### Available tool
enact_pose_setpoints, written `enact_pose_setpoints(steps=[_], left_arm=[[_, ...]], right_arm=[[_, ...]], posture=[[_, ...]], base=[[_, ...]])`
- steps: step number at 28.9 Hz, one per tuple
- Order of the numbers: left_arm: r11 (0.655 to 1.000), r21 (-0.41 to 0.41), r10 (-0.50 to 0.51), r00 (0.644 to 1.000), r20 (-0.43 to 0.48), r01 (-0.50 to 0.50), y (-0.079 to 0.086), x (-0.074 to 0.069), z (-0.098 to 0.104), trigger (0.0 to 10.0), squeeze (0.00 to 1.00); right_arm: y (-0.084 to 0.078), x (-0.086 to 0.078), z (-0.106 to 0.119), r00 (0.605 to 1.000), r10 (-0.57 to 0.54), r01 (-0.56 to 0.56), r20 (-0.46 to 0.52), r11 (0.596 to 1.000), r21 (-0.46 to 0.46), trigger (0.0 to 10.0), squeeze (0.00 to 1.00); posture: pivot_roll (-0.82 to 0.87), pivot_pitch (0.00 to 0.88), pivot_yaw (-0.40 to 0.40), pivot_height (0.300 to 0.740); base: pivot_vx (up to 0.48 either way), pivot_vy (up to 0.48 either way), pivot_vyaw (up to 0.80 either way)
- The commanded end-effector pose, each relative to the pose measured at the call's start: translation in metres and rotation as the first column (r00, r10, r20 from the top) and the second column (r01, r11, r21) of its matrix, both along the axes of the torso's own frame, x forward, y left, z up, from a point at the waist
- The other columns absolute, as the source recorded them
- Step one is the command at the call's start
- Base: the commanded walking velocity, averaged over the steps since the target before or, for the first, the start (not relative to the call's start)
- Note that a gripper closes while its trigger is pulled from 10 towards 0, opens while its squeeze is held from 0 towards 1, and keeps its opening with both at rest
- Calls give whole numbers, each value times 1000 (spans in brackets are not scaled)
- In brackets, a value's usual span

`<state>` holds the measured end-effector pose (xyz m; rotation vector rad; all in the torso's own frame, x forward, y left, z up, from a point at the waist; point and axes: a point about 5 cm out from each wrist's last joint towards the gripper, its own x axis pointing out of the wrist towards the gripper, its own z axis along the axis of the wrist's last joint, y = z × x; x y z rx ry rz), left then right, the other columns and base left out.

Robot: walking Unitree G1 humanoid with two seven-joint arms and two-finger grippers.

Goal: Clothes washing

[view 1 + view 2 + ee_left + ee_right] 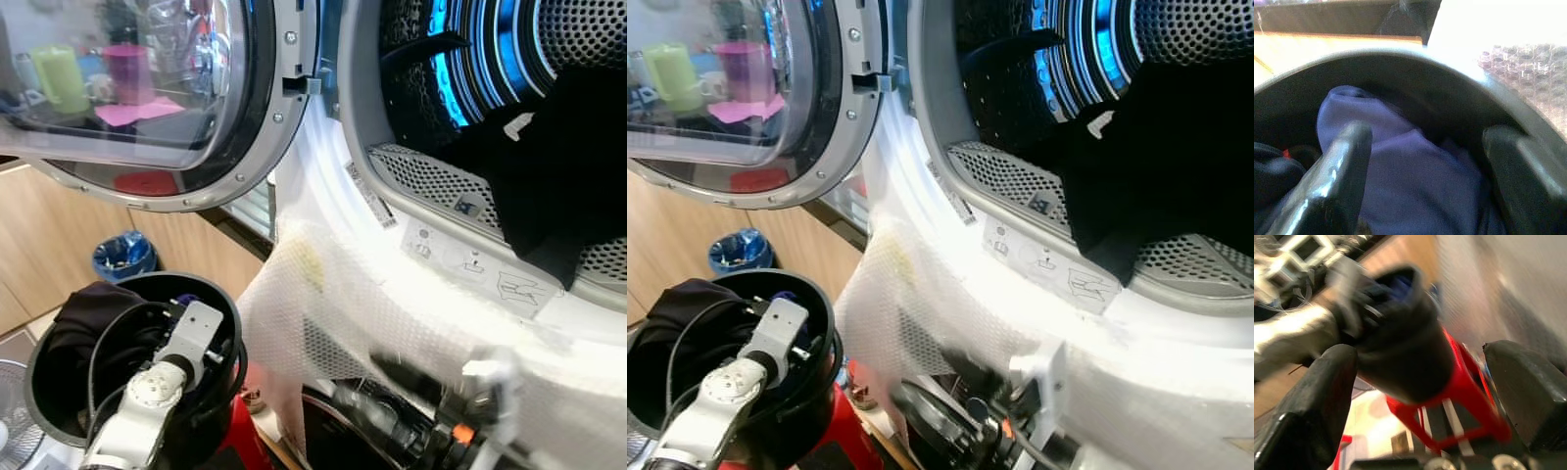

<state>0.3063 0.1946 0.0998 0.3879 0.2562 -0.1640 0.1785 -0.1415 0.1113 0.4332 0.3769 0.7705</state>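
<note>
The left gripper (1422, 176) reaches down into the black bucket (59, 392) at the lower left of the head views, its fingers (1334, 171) spread wide over a blue cloth (1410, 176) and gripping nothing yet. That cloth looks soft, light and limp, so it should bunch and drape when lifted; pinching the raised fold near its middle seems safer than a loose edge. The right gripper (1415, 396), blurred at the lower right, gapes empty, while a black garment (558, 186) already lies in the drum (470, 59), upper right.

Silver left arm (147, 397) trailing black cables, its hand (1425, 186) with 2 black fingers (glossy).
</note>
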Motion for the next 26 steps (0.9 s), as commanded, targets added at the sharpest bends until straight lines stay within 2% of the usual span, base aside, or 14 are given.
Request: enact_pose_setpoints(steps=[1,2,3,6,8,9,10,14,16,20,21,23,24,26], left_arm=[[999,-10,-39,998,58,39,-5,1,16,10000,0],[999,-10,-41,997,69,42,-5,1,19,10000,0],[999,-32,-40,995,92,43,-5,1,27,10000,0],[997,-68,-30,991,130,39,-3,1,42,10000,0],[996,-86,16,984,180,0,6,-1,61,10000,0],[996,-92,28,982,188,-11,8,-2,64,10000,0],[995,-91,66,976,208,-48,15,-2,72,10000,0],[976,-134,198,953,230,-170,31,-2,89,10000,0],[926,-205,356,917,181,-318,52,-6,96,10000,0],[905,-221,403,901,162,-365,62,-9,99,10000,0],[882,-215,452,881,139,-419,81,-12,100,10000,0],[874,-212,468,874,130,-437,89,-14,101,10000,0],[869,-206,472,879,65,-451,104,-20,95,10000,1000],[866,-205,473,880,46,-455,107,-21,93,10000,1000]], right_arm=[[-8,0,-24,997,-57,56,-55,998,-19,10000,929],[-11,-1,-35,993,-77,74,-93,997,-30,10000,929],[-15,-4,-53,984,-105,99,-142,994,-47,10000,1000],[-22,-8,-86,955,-185,160,-231,979,-123,10000,1000],[-30,-11,-121,909,-291,241,-297,951,-194,10000,745],[-31,-12,-126,902,-304,249,-306,947,-205,10000,745],[-32,-14,-137,883,-332,270,-332,937,-220,10000,0],[-37,-16,-160,817,-427,327,-387,896,-299,10000,0],[-45,-18,-182,732,-537,366,-419,829,-423,10000,0],[-47,-21,-190,691,-577,369,-434,799,-475,10000,0],[-43,-23,-196,662,-598,373,-451,785,-494,10000,4],[-41,-23,-198,653,-603,374,-458,783,-497,10000,4],[-38,-24,-201,626,-623,380,-469,769,-514,10000,1000],[-37,-24,-202,619,-631,383,-467,762,-522,10000,1000]], posture=[[206,119,-88,740],[206,119,-88,740],[206,119,-88,740],[236,121,-93,740],[266,125,-93,740],[266,125,-93,740],[273,126,-92,740],[304,130,-94,740],[341,133,-86,740],[355,134,-86,740],[389,132,-79,740],[393,132,-77,740],[407,130,-69,740],[407,130,-67,740]], base=[[0,0,0],[0,0,0],[0,0,0],[0,0,0],[0,0,0],[0,0,0],[0,0,0],[0,0,0],[0,0,0],[0,0,0],[0,0,0],[0,0,0],[0,0,0],[0,0,0]])
